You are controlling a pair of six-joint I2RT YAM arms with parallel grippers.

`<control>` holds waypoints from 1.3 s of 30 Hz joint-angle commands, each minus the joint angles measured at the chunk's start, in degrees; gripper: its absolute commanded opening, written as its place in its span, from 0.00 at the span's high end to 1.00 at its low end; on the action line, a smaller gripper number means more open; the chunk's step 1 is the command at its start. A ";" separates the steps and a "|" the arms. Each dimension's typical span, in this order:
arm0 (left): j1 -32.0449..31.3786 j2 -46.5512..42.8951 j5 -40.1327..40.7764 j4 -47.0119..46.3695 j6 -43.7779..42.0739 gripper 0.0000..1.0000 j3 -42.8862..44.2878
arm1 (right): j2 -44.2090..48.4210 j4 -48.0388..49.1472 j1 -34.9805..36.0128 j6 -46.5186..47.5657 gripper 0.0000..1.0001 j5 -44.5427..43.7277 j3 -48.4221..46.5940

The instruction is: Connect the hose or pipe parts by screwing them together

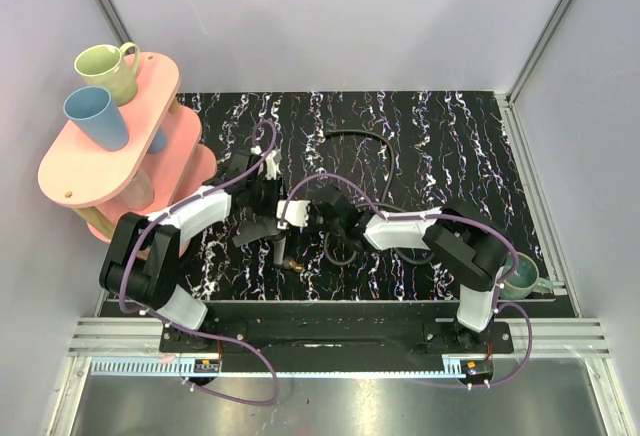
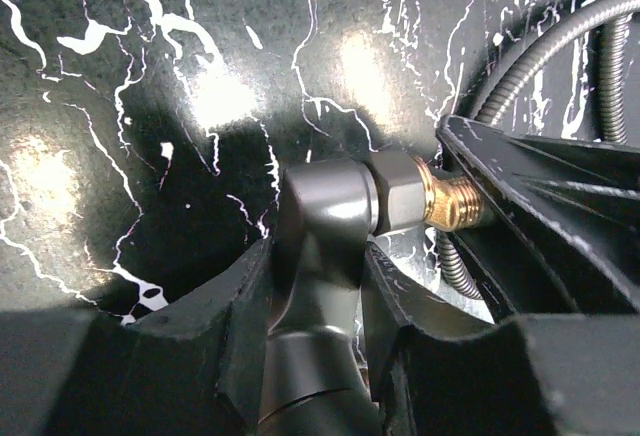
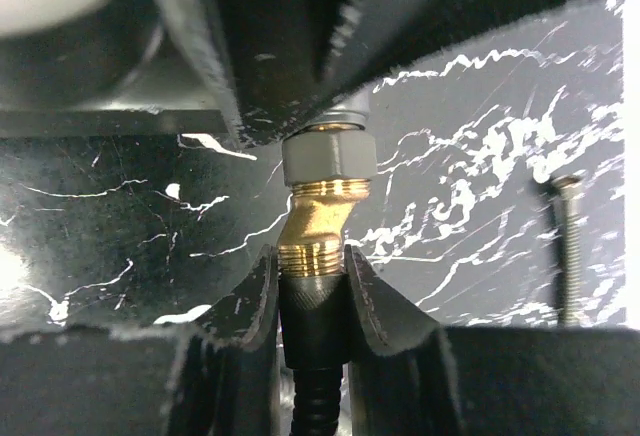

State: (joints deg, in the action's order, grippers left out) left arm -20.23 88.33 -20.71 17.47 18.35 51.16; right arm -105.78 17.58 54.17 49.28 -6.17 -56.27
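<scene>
The dark grey forked fitting (image 2: 325,216) stands between the fingers of my left gripper (image 2: 315,256), which is shut on its stem. One brass threaded tip (image 2: 450,204) points toward the right arm's finger. My right gripper (image 3: 312,266) is shut on the hose's black knurled end (image 3: 313,316), which sits against that angled brass tip (image 3: 320,226) under a grey hex nut (image 3: 328,161). From above, both grippers, left (image 1: 262,228) and right (image 1: 300,228), meet at mid-table over the fitting (image 1: 285,256). The black hose (image 1: 360,136) loops behind them.
A pink two-tier rack (image 1: 110,146) at the far left carries a green mug (image 1: 108,71) and a blue cup (image 1: 97,116). A teal mug (image 1: 520,278) sits by the right arm's base. Another stretch of hose (image 3: 567,246) lies to the right of my right gripper.
</scene>
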 commanded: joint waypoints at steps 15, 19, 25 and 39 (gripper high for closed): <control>-7.37 -2.73 -5.05 -13.08 9.51 1.00 -5.53 | 1.19 26.09 -13.20 -44.14 1.00 18.11 -2.97; -7.89 -2.29 -4.16 -13.87 9.60 1.00 -6.07 | -0.30 29.08 -15.15 -50.84 1.00 21.81 -3.49; -9.04 -2.82 -3.11 -14.66 9.07 1.00 -6.16 | -2.85 32.16 -17.52 -61.57 1.00 30.95 -5.16; -10.53 -3.61 1.19 -14.57 7.05 1.00 -5.63 | -10.40 39.63 -19.63 -84.06 1.00 44.39 -9.64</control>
State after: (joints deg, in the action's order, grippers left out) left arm -24.62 85.12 -10.13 5.34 23.59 47.20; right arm -114.67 36.25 34.48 -18.04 38.41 -56.99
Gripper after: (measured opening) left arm 0.401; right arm 0.292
